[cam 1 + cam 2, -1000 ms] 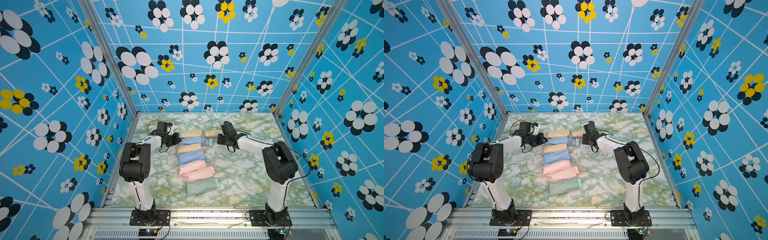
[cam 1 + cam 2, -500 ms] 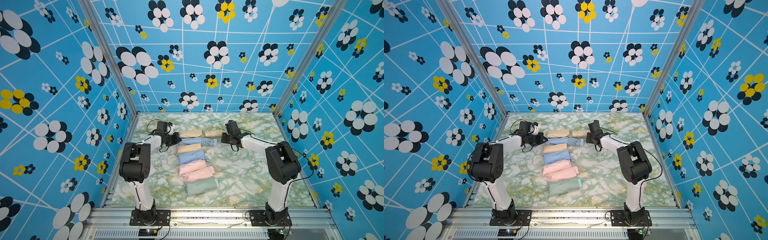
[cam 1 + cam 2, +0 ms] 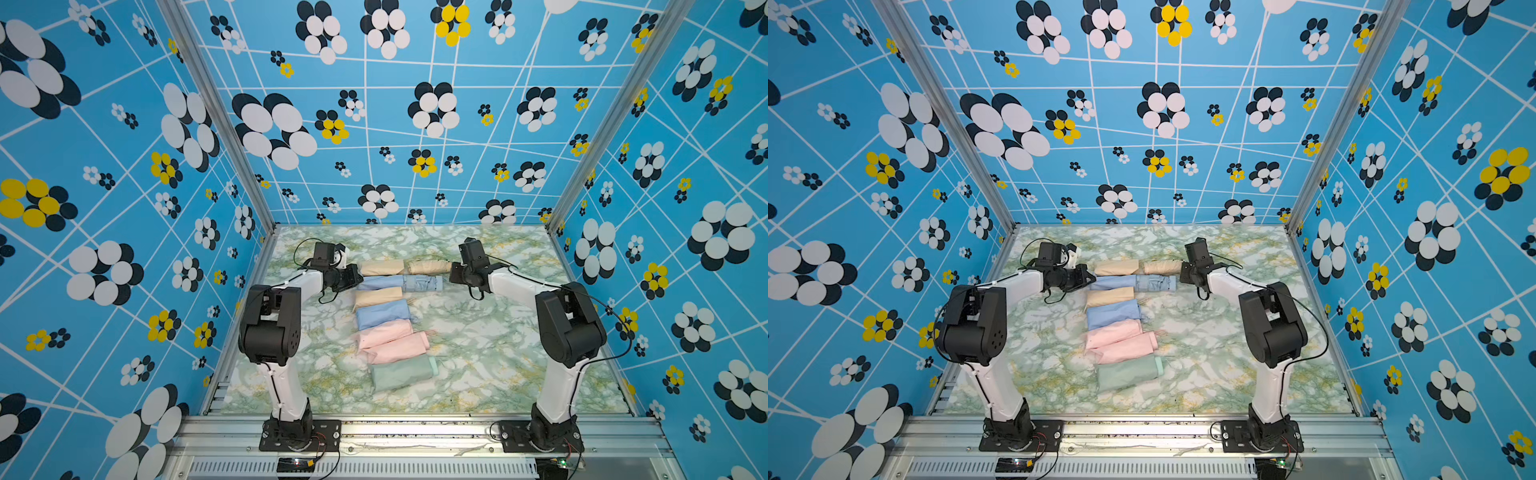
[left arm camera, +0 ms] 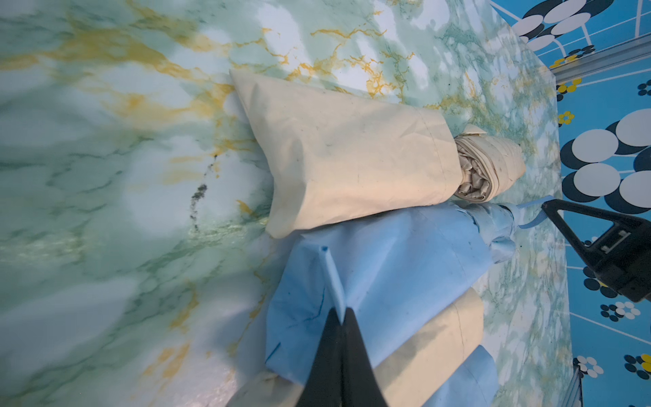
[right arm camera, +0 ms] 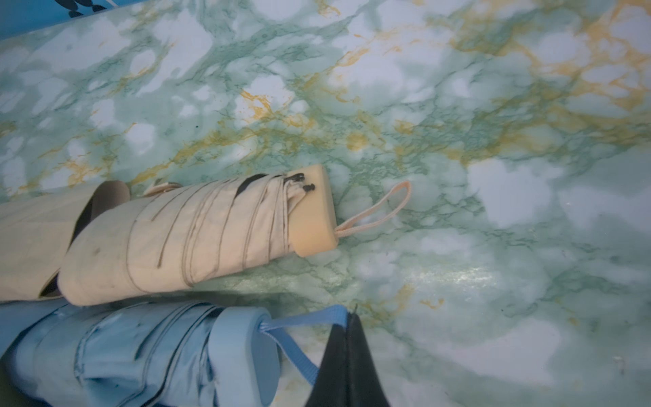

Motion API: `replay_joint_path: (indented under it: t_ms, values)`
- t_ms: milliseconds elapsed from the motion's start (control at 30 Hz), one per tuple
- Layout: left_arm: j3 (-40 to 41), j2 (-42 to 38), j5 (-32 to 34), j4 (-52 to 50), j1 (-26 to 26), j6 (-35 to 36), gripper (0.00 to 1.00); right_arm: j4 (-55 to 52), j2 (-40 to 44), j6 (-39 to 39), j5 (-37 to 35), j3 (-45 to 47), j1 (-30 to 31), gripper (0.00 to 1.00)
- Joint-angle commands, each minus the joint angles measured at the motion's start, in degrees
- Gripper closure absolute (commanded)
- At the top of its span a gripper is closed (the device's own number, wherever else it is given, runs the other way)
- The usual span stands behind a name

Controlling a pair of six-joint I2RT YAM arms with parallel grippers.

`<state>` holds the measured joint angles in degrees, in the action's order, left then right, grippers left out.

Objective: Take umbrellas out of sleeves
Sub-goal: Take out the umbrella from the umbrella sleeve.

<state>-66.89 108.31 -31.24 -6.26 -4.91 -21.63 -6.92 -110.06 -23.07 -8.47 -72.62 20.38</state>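
Between left gripper (image 4: 340, 313) and right gripper (image 5: 352, 314), blue umbrella (image 5: 123, 352) partly out of sleeve (image 4: 387, 264), left jaws pinching sleeve, right jaws pinching cord (image 5: 299, 322), beige umbrella (image 5: 183, 232) beside.

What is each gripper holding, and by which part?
Left gripper pinches the smooth light blue fabric sleeve by its closed end; right gripper pinches the pleated light blue umbrella by its wrist strap.

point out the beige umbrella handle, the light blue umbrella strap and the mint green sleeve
beige umbrella handle (image 5: 313, 211), right wrist view, its flat end face
light blue umbrella strap (image 5: 324, 315), right wrist view, upper strand
mint green sleeve (image 3: 401, 372), in a top view, middle of its fabric
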Motion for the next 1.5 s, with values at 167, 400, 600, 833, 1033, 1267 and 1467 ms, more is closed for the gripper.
replay_joint_path:
  t_ms: [167, 400, 600, 833, 1033, 1267, 1467]
  values:
    - [-1.41, 0.53, 0.79, -1.55, -0.28, 0.31, 0.97, -0.47, 2.04, 1.24, -1.39, 0.79, -1.63, 1.0]
    - [-1.44, -0.18, 1.34, -1.87, -0.28, 0.78, 0.84, -0.64, 1.87, 1.5, -1.6, 0.4, -2.19, 0.99]
    - [-0.36, -3.14, 3.4, -2.09, -0.16, 1.73, 0.63, -2.19, 3.1, 2.1, -2.1, -0.42, -2.28, 0.71]
    - [4.79, -12.82, 6.66, -1.43, 0.03, 2.21, 0.43, -3.95, 9.02, 2.13, -0.94, 0.8, -2.28, 0.47]
    - [12.57, -21.31, 8.11, 1.72, -0.01, -0.08, 0.36, -3.81, 14.08, 0.39, 4.86, 3.13, -1.6, 0.34]
    - [18.73, -23.74, 7.46, 4.3, 0.07, -2.73, 0.35, -4.4, 15.32, 3.29, 6.01, 4.27, 4.42, 0.18]
    - [21.49, -22.32, 5.17, 8.03, 0.07, -4.95, 0.36, -6.31, 11.29, 5.82, 6.59, 2.07, 9.34, 0.15]
